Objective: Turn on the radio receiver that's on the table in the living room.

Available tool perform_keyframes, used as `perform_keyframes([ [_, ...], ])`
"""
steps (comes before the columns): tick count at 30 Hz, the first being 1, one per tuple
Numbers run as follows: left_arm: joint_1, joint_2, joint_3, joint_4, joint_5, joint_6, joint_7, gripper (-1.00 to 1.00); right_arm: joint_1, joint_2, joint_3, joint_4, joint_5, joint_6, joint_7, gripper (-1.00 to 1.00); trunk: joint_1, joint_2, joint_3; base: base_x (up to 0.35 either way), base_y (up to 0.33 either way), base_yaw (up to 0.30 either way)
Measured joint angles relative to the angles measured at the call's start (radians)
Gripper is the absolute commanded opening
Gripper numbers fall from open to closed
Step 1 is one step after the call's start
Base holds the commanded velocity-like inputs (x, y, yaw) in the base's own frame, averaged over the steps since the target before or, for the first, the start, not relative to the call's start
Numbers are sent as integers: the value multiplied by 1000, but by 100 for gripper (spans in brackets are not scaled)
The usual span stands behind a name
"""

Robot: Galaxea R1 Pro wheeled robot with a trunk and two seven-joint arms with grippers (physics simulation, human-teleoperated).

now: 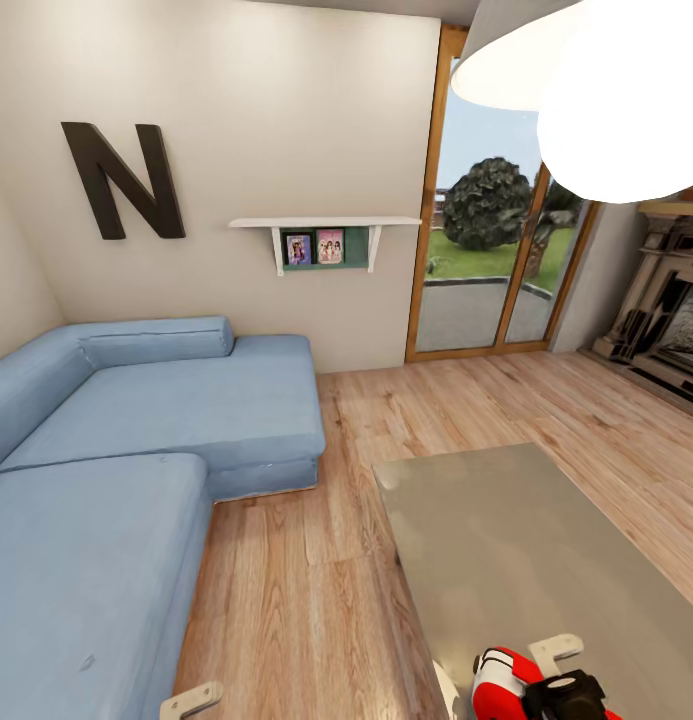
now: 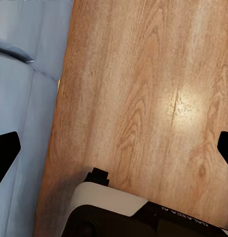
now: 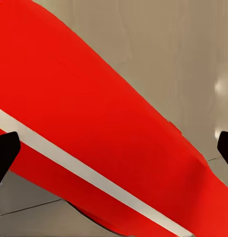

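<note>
The red radio receiver (image 1: 503,677) stands on the near end of the glossy grey-beige table (image 1: 526,540), at the bottom edge of the head view. My right gripper (image 3: 114,150) hovers close over it, open. Its dark fingertips (image 3: 5,154) sit far apart on either side of the radio's red body and white trim stripe (image 3: 69,165). The radio's dial is hidden. Over the wood floor beside the sofa, my left gripper (image 2: 114,148) is open and holds nothing. In the head view, part of the right arm (image 1: 571,695) covers the radio's right side.
A blue sectional sofa (image 1: 136,450) fills the left side, with a strip of plank floor (image 1: 306,560) between it and the table. A black "N" (image 1: 121,180) and a shelf (image 1: 326,235) hang on the far wall. Glass doors (image 1: 486,260) and a fireplace (image 1: 666,310) stand at the right.
</note>
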State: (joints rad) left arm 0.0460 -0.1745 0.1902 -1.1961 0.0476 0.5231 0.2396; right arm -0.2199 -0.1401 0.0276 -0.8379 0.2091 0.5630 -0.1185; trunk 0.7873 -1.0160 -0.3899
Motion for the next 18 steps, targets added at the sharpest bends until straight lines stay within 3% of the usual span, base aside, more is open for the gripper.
perform_keyframes([
  [6, 0, 0, 0, 1, 0, 0, 0, 100, -12, -1, 0, 17, -10, 0, 61, 100, 0, 0, 0, 0, 0, 0],
  [18, 0, 0, 0, 1, 0, 0, 0, 100, -28, -1, 0, 34, -14, 0, 71, 100, 0, 0, 0, 0, 0, 0],
])
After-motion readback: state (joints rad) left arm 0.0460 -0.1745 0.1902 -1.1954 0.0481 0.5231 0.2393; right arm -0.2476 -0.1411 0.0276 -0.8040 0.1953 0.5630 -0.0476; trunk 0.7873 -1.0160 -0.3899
